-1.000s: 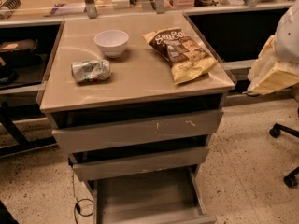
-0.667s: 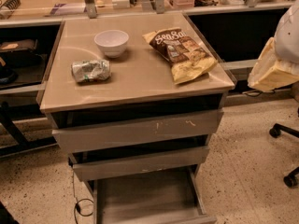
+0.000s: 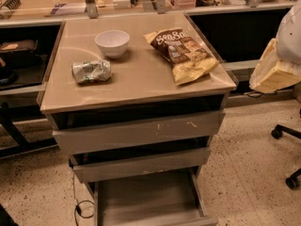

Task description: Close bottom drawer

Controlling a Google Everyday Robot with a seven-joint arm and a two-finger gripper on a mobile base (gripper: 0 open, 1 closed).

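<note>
The bottom drawer (image 3: 149,199) is the lowest of three grey metal drawers in a cabinet. It is pulled far out toward me, showing a deep empty box with thin side rails, and its front runs past the bottom edge of the view. The middle drawer (image 3: 141,165) and the top drawer (image 3: 138,132), which has pale scratches, stick out only a little. My gripper (image 3: 273,73) is the pale cream part under the white arm at the right edge. It hangs above tabletop height, well to the right of the cabinet and far from the bottom drawer.
On the cabinet top (image 3: 141,84) lie a white bowl (image 3: 112,42), a crumpled silver packet (image 3: 91,71) and a chip bag (image 3: 184,53). A black chair base with castors (image 3: 288,155) stands on the floor at right. A cable (image 3: 77,206) loops at the cabinet's lower left. Dark shelving runs behind.
</note>
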